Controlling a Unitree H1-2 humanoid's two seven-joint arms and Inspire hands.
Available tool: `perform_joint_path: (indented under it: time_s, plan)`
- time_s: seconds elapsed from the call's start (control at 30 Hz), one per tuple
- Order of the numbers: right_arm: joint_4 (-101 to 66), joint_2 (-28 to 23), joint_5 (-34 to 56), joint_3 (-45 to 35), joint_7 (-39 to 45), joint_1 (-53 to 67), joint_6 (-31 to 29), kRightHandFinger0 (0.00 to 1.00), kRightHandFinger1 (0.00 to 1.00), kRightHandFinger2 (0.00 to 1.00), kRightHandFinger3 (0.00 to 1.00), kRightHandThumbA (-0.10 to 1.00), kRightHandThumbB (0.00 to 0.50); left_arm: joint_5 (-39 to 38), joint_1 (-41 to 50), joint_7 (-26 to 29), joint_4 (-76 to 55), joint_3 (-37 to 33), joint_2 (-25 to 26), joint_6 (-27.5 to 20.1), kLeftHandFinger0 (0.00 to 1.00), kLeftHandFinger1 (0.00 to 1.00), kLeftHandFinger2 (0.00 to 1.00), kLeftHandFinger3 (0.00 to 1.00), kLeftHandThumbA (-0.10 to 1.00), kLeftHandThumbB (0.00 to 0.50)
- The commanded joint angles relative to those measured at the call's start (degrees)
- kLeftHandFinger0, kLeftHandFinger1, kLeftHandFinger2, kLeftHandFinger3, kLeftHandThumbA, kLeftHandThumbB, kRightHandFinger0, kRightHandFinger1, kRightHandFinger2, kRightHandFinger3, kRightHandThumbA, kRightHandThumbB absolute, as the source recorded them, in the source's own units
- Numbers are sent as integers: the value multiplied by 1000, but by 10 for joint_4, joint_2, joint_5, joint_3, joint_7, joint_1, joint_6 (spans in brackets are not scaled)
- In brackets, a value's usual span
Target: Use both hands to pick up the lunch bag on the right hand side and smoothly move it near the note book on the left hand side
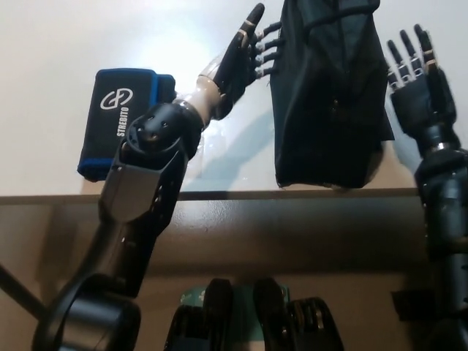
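A dark lunch bag [329, 95] stands on the white table [66, 44], right of middle, its top cut off by the picture's upper edge. My left hand [245, 55] is open at the bag's left side, its fingers reaching the fabric. My right hand [413, 77] is open just right of the bag, fingers spread and pointing up, a small gap from it. A black notebook with a blue edge and a white logo [121, 121] lies flat on the table at the left, partly behind my left arm.
A clear plastic sheet [212, 146] lies on the table between notebook and bag. The table's front edge [292, 194] runs across the picture's middle, with floor below it.
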Motion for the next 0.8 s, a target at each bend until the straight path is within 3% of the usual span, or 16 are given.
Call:
perform_joint_path:
  time_s: [0.0,0.2,0.43,0.57,0.77]
  plan:
    - [-9,6,-3,10,29,-35,-23,1000,1000,1000,1000,1000,292,-2,-52,4,43,11,-7,-55,1000,1000,1000,1000,1000,378]
    - [-15,17,-17,25,24,-38,-31,1000,1000,1000,1000,1000,292,4,-62,6,89,10,-7,-77,1000,1000,1000,1000,1000,425]
    - [-20,36,-20,30,7,-41,-28,1000,1000,1000,1000,1000,291,1,-58,11,116,20,-9,-103,1000,1000,1000,1000,1000,436]
    - [-9,48,-25,38,16,-47,-35,1000,1000,1000,1000,1000,276,0,-56,10,123,25,-8,-109,1000,1000,1000,1000,1000,422]
    - [19,68,-34,47,16,-63,-44,1000,1000,1000,1000,1000,293,-3,-41,0,111,34,0,-107,1000,1000,1000,1000,1000,402]
